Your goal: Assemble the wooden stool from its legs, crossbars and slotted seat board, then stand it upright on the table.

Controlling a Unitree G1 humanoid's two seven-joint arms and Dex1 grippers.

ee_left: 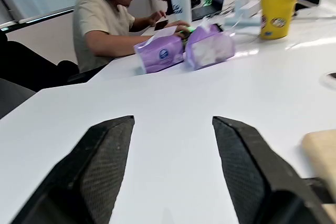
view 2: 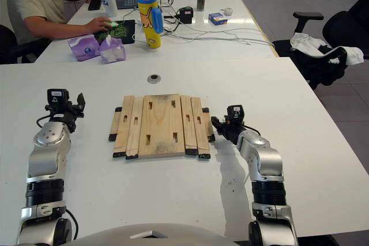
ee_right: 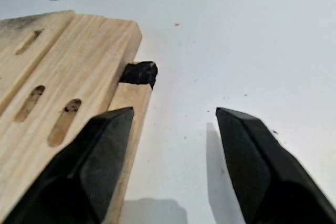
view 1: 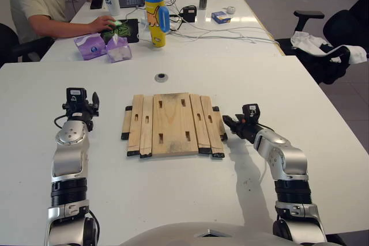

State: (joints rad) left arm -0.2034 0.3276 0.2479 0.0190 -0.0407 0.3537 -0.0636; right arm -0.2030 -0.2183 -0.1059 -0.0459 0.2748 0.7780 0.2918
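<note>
Black fingers of my right pincer (ee_right: 173,114) stand apart with nothing between them. It rests low on the white surface (view 1: 173,194), just beside the right edge of the stool parts. One fingertip is against the outermost wood; whether they touch, I cannot tell.

Nearest to it is a short bar (ee_right: 137,74) with a dark end, next to two long slotted slats (view 1: 205,125). All parts lie flat, side by side, near the middle of the surface. The seat board (view 1: 172,124) with four slots is central. On its far side lie two more slats (view 1: 142,125) and another short bar (view 1: 126,124).

Left pincer (ee_left: 173,124) also has its fingers apart and holds nothing. It sits well apart from the wood, to the left.

A round metal grommet (view 1: 161,77) lies beyond the boards. On the next table stand purple tissue packs (view 1: 91,45) and a yellow cup (view 1: 155,22).
</note>
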